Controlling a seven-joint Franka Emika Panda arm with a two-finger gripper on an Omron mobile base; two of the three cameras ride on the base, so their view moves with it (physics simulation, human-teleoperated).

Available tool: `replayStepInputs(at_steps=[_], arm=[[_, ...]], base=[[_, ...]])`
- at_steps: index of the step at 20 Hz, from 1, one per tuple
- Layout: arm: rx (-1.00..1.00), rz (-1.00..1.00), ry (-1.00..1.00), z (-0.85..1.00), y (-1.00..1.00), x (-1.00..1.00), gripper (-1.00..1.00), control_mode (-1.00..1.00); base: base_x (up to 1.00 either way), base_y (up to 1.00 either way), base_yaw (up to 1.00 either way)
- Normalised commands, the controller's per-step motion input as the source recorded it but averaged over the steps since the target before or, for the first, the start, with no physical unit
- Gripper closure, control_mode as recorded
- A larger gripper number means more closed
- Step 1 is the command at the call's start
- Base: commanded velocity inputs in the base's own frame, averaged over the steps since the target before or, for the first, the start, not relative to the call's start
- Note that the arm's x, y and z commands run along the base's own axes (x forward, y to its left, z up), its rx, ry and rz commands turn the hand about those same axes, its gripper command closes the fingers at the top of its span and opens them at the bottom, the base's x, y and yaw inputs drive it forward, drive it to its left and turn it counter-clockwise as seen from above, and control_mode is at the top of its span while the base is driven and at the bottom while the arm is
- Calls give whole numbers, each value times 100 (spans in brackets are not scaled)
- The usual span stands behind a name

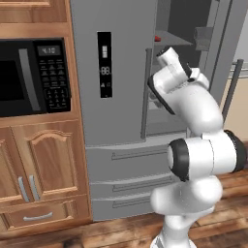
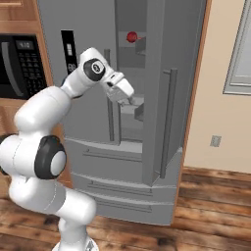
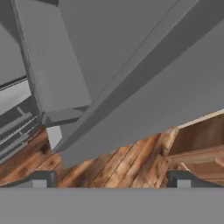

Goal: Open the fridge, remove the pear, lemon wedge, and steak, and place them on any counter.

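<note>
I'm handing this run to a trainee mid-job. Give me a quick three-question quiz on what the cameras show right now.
1. True or false: the fridge's right door stands open.
2. The gripper is: A) open and empty, B) shut on the steak, C) shut on the door handle.
3. What red thing shows on an upper shelf inside the fridge?

Key:
1. True.
2. A: the fingertips stand wide apart with nothing between them.
3. A small red item, possibly the steak; too small to be sure.
</note>
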Motion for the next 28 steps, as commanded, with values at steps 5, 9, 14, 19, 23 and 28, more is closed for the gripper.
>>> replayStepInputs(at_steps=[5,9,14,19,23,28], arm=[[-11,-9,0,-13,-59,23,-100,-100],[-14,-8,-16,-4,-30,25,-100,-100],[-8,-15,-22,-15,-67,3,-100,-100],[0,-19,-6,-17,-100,-24,-100,-100],[0,-17,-6,-2,-100,-31,-100,-100],[-4,-4,-38,30,-30,-34,-100,-100]], base=[[0,0,0],[0,0,0],[0,0,0],[0,0,0],[0,0,0],[0,0,0]])
